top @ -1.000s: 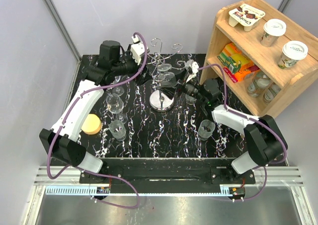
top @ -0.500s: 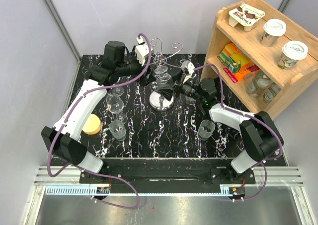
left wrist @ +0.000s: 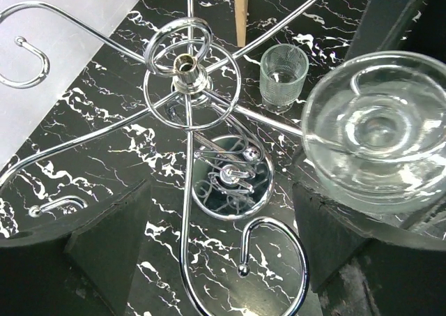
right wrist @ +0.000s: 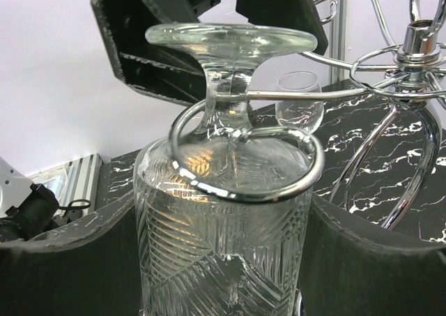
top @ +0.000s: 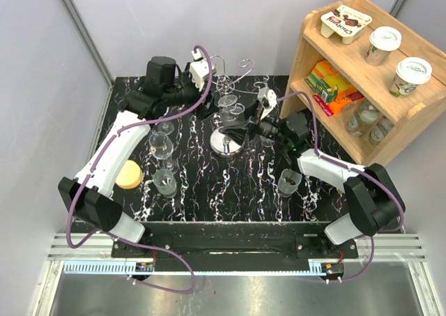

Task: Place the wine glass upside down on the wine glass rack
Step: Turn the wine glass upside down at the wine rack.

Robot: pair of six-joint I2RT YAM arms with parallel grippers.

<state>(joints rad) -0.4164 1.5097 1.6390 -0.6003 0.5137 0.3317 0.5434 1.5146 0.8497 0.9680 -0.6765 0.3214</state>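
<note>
A wooden shelf [top: 310, 47] stands far right, two lidded paper cups [top: 384, 42] on top. A yellow disc [top: 128, 174] lies near left beside a glass tumbler [top: 165, 181]; another tumbler [top: 290, 181] stands near right.

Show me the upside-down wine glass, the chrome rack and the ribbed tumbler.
Upside-down clear patterned wine glass [right wrist: 223, 253]: right wrist view, its bowl.
Shiny chrome wire rack [left wrist: 182, 65]: left wrist view, central hub.
Small ribbed glass tumbler [left wrist: 283, 72]: left wrist view, side wall.
</note>
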